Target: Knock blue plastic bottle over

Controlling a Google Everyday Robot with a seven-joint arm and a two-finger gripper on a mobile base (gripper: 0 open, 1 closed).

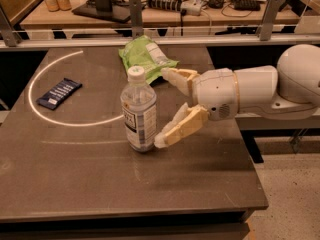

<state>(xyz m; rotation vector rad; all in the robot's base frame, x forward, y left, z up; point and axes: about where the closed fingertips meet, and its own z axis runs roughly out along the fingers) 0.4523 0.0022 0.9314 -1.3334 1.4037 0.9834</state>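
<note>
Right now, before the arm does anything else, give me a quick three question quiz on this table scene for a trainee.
1. True or false: the blue plastic bottle lies on its side on the table.
2. Where is the gripper? A: directly above the bottle's cap. B: close beside the bottle, on the picture's right. C: over at the far left edge of the table.
3. Fill in: on the table behind the bottle lies a ___ snack bag.

Key
1. False. It stands upright.
2. B. The gripper is close beside the bottle on the picture's right, fingers spread open.
3. Green.
</note>
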